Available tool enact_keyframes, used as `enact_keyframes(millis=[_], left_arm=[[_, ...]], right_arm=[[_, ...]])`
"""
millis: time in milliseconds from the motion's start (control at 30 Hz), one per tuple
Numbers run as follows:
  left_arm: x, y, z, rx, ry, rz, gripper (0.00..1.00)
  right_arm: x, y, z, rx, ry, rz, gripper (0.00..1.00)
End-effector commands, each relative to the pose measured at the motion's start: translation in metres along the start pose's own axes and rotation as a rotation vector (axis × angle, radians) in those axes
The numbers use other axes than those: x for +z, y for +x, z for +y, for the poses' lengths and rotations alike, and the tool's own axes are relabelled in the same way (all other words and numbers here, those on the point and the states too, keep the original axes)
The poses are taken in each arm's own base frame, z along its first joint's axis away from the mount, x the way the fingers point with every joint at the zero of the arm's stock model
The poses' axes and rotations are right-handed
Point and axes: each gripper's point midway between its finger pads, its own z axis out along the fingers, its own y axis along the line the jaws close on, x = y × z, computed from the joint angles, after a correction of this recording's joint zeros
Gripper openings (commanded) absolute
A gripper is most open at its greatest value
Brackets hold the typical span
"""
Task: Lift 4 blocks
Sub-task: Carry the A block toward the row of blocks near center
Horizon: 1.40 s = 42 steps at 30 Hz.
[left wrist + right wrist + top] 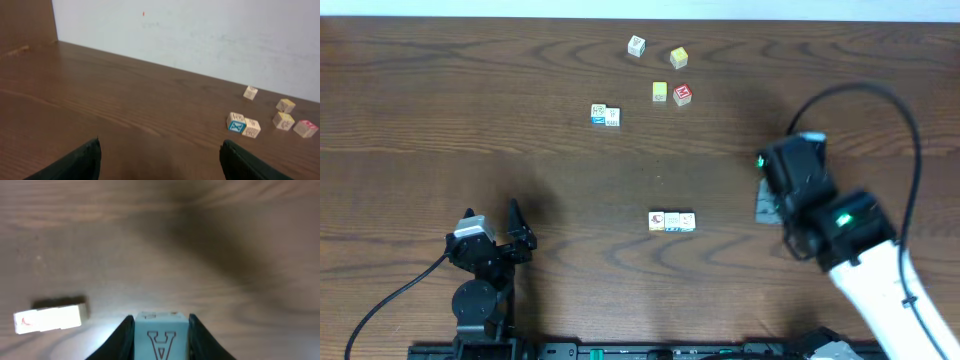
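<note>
The right pincer (161, 325) grasps an A-lettered block (161, 342), a row of blocks (47, 319) off to its left; the left pincer (160, 157) gapes released.

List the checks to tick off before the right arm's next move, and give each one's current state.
1. Right fingers shut on a block: ok, the letter-A block sits between them.
2. Held block clear of the table: ok, the wood looks well below it.
3. Grip depth: cannot tell, the picture edge cuts off the block's lower part.
4. Left fingers open and empty: ok.
5. Row of blocks apart from the held block: ok, it lies off to one side.
</note>
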Motion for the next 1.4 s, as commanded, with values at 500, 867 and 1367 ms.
enact_keyframes(millis=[500, 867, 1367], left_arm=[[0.002, 0.019, 0.005, 0.011, -0.019, 0.052, 0.77], [0.002, 0.019, 0.005, 0.011, -0.019, 0.052, 0.77], [0.002, 0.019, 0.005, 0.011, -0.019, 0.052, 0.76]], right_arm=[[0.128, 0.096, 0.058, -0.032, -0.189, 0.271, 0.11], [0.128, 0.089, 0.072, -0.051, -0.259, 0.245, 0.16], [0.126, 0.084, 0.082, -0.089, -0.312, 0.224, 0.19]])
